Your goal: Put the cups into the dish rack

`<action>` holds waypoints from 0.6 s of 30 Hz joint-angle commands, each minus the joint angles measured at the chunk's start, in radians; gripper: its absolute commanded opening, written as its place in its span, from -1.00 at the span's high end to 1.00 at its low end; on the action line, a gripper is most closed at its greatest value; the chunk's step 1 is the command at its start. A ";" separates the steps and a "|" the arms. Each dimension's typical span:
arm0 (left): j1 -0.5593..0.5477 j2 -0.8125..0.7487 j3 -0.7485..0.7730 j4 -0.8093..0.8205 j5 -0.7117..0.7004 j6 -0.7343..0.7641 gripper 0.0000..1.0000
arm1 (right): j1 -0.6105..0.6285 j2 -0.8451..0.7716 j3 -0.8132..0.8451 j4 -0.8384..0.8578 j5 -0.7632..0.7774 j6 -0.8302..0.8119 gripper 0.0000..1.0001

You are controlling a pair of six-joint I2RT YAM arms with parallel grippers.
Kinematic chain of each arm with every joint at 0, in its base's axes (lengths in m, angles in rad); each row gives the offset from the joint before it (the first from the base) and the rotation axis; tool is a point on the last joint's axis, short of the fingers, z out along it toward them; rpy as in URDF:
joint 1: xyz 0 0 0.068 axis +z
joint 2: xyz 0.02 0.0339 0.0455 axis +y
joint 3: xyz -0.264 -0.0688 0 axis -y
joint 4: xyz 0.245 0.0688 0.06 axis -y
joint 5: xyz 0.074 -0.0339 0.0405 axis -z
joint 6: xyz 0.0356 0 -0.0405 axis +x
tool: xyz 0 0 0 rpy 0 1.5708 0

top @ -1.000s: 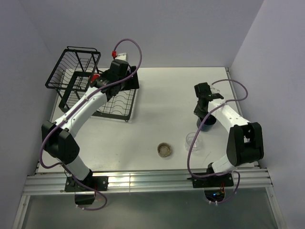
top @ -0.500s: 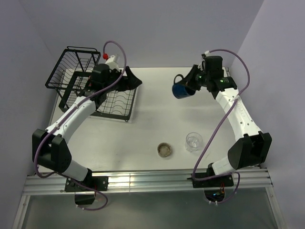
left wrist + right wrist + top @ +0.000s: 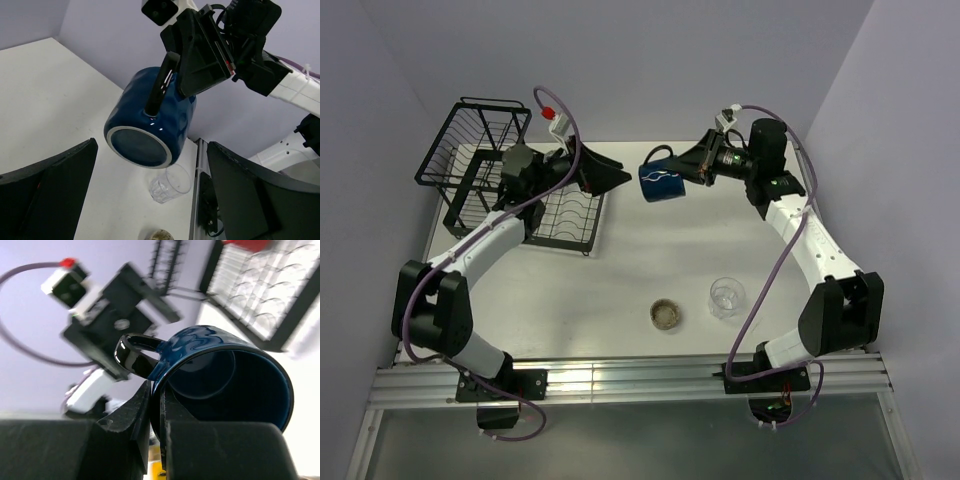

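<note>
My right gripper (image 3: 692, 172) is shut on the rim of the dark blue mug (image 3: 663, 184) and holds it in the air on its side, above the far middle of the table. In the right wrist view the jaws (image 3: 161, 425) pinch the mug wall (image 3: 225, 375) beside the handle. My left gripper (image 3: 610, 172) is open and empty, pointing at the mug from the left. The mug's base (image 3: 140, 147) faces it, apart from its fingers (image 3: 50, 185). A clear tumbler (image 3: 726, 297) stands on the table near front right. The black wire dish rack (image 3: 475, 140) stands far left. The red mug (image 3: 247, 244) shows blurred at the rack.
A small round brownish object (image 3: 666, 314) lies on the table left of the tumbler; whether it is the second tumbler I cannot tell. The rack's flat tray (image 3: 570, 222) lies under my left arm. Walls close in on the left, back and right.
My right gripper lifted the blue mug off the table at right and carried it up and left. My left gripper drew away from the rack and swung right, open, toward the mug.
</note>
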 commanded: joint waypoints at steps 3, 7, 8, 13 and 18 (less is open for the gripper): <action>-0.044 0.026 0.026 0.097 0.074 0.053 -0.98 | 0.003 -0.054 -0.050 0.434 -0.150 0.299 1.00; -0.090 0.019 0.036 0.054 0.030 0.128 -0.98 | 0.009 -0.042 -0.077 0.542 -0.167 0.373 1.00; -0.113 0.019 0.046 -0.016 0.010 0.157 -0.98 | 0.010 -0.039 -0.085 0.578 -0.172 0.399 1.00; -0.145 0.023 0.081 -0.098 -0.037 0.250 -0.98 | 0.010 -0.022 -0.128 0.736 -0.192 0.528 1.00; -0.155 0.006 0.063 -0.056 -0.075 0.240 -0.98 | 0.023 -0.005 -0.162 0.865 -0.205 0.629 1.00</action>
